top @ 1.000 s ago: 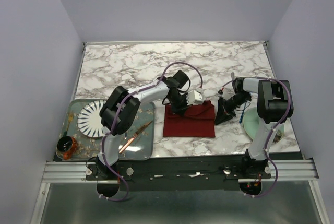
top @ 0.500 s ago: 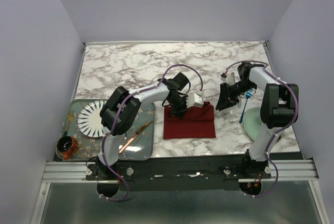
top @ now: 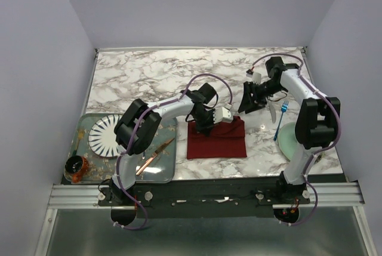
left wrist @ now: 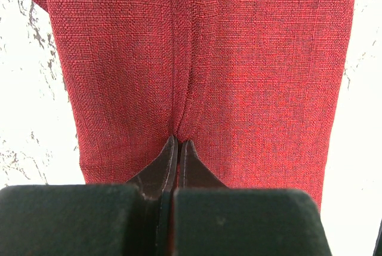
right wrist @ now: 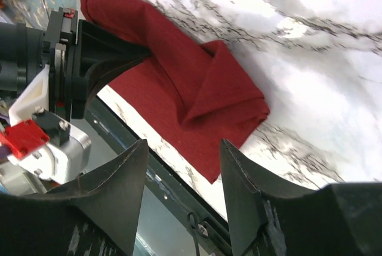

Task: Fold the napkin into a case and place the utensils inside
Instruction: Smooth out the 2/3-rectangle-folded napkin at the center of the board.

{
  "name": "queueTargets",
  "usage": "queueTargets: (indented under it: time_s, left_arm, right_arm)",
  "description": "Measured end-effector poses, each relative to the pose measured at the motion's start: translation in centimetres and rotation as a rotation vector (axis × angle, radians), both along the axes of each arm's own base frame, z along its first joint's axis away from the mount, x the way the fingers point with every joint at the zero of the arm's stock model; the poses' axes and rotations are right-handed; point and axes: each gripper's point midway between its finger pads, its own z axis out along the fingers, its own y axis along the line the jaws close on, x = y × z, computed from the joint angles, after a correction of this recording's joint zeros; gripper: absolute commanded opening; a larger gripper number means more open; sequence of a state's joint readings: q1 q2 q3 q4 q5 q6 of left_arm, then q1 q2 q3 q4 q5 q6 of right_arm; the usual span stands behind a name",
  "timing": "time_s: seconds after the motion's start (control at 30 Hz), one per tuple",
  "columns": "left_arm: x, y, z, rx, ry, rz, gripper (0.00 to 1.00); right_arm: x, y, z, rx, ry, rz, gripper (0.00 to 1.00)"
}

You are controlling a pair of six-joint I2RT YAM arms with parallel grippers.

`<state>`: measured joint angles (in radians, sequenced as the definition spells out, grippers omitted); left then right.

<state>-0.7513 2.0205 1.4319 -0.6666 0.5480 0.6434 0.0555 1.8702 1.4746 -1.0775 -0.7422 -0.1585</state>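
Observation:
The dark red napkin [top: 218, 139] lies folded into a rectangle at the table's front centre, with a loose flap doubled over at one corner [right wrist: 221, 83]. My left gripper [top: 203, 126] is at its far left edge, shut, with the tips [left wrist: 179, 141] pinching a crease in the cloth [left wrist: 250, 59]. Raised above the table beyond the napkin's far right corner, my right gripper [top: 248, 104] is open with nothing between its fingers [right wrist: 183, 144]. A blue-handled fork [top: 280, 122] lies to the right, its handle end beside a pale green plate [top: 293, 142]. A slim pale utensil [top: 270, 111] lies beside it.
A grey tray [top: 167, 172] at the front left holds a striped plate [top: 106, 135] and a copper-coloured knife [top: 155, 154]. A small dark jar [top: 76, 168] stands at the tray's left corner. The table's front rail [right wrist: 179, 208] runs just in front of the napkin.
My right gripper has lifted away from the napkin's right edge, swung toward the far side and opened. The fork and pale utensil now show. The left gripper has stayed put.

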Motion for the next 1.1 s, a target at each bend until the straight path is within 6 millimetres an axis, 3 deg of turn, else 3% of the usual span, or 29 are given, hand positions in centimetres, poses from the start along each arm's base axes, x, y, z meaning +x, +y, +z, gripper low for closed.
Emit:
queueTargets:
  time_s: [0.2, 0.4, 0.67, 1.1]
  left_arm:
    - [0.0, -0.1, 0.0, -0.001, -0.008, -0.003, 0.00]
    - [0.1, -0.2, 0.0, -0.002, -0.009, -0.003, 0.00]
    - [0.1, -0.2, 0.0, -0.002, -0.010, -0.003, 0.00]
    - [0.1, -0.2, 0.0, -0.002, -0.009, -0.003, 0.00]
  right_arm:
    - [-0.4, 2.0, -0.7, -0.028, -0.003, 0.053, 0.55]
    - [-0.2, 1.9, -2.6, -0.090, 0.020, 0.061, 0.45]
    - [-1.1, 1.9, -3.4, -0.117, 0.044, 0.076, 0.01]
    - [-4.7, 1.2, -4.4, -0.128, 0.106, 0.128, 0.01]
